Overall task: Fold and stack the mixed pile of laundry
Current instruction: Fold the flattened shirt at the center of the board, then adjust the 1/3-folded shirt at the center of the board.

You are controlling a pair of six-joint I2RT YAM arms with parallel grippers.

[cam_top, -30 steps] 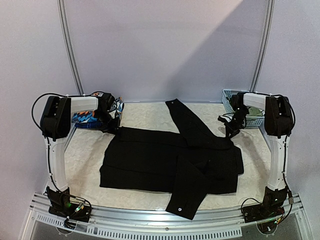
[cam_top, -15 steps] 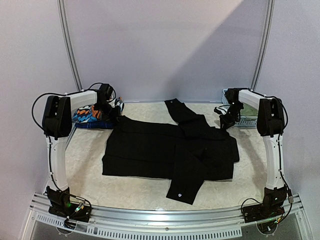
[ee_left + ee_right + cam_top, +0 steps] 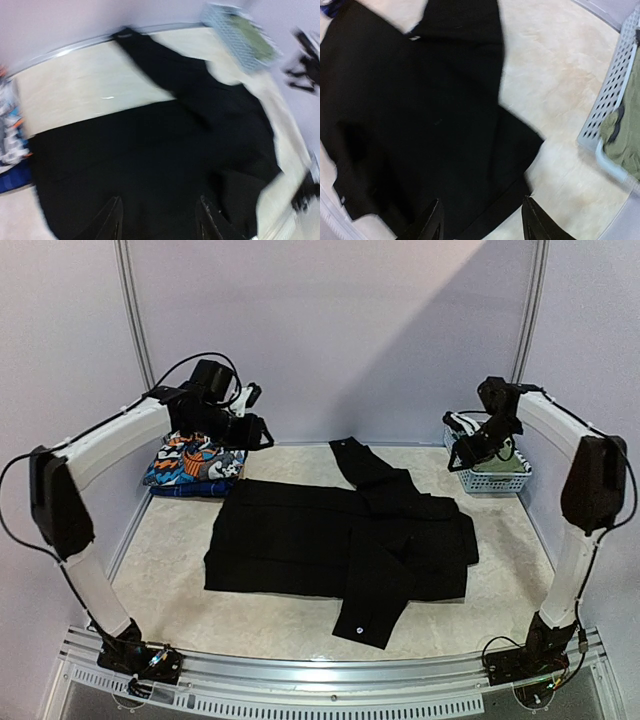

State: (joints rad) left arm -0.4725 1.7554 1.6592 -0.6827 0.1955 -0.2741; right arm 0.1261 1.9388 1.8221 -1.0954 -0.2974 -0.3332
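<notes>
The long-sleeved black shirt lies spread flat across the middle of the table, with one sleeve folded over toward the front and the other sleeve reaching the back edge; it also shows in the wrist views. My left gripper hangs high above its back left corner, open and empty. My right gripper hovers above its back right corner, also open and empty. Both the left gripper and the right gripper show wide gaps with nothing between the fingers.
A stack of garments with an orange-blue-white print on top sits at the back left. A light-blue lattice basket at the back right holds an olive-green piece. The back wall stands close behind.
Both grippers have opened, let go of the shirt's back corners and risen well above the table. The shirt has settled flat.
</notes>
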